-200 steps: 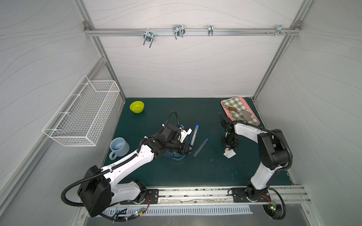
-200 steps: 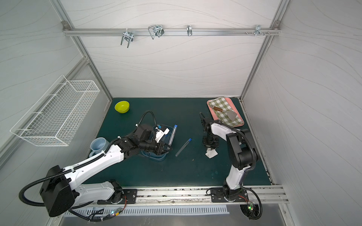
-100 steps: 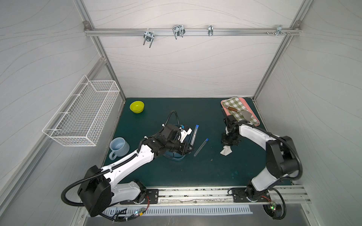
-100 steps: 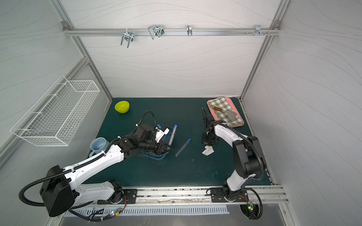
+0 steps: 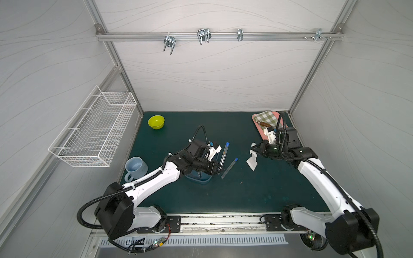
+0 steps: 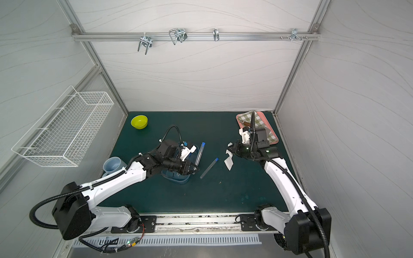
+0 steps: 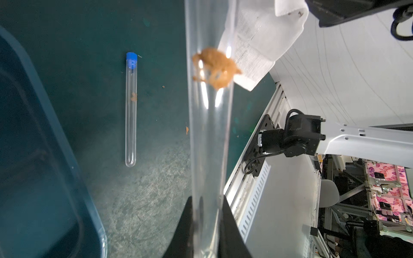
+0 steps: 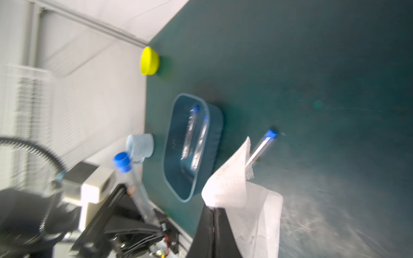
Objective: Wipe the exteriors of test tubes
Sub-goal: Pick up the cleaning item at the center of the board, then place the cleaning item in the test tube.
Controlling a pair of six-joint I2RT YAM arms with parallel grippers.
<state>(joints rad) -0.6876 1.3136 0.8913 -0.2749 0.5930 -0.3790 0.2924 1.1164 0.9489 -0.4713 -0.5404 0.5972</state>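
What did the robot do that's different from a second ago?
The right gripper closed on the white cloth and lifted it off the mat; it now hangs from the jaws. The left gripper kept holding its test tube, and the loose test tube on the mat stayed put.

A yellow bowl (image 5: 156, 122) and blue mug (image 5: 135, 166) are sitting well apart from the left gripper (image 5: 220, 168), a pink tray (image 6: 273, 134) near the right gripper (image 5: 253, 150).

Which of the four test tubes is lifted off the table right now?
The tube clamped in the left pincer, with the large orange smear on its wall. Two other tubes lie in the blue tray; the fourth tube lies on the mat.
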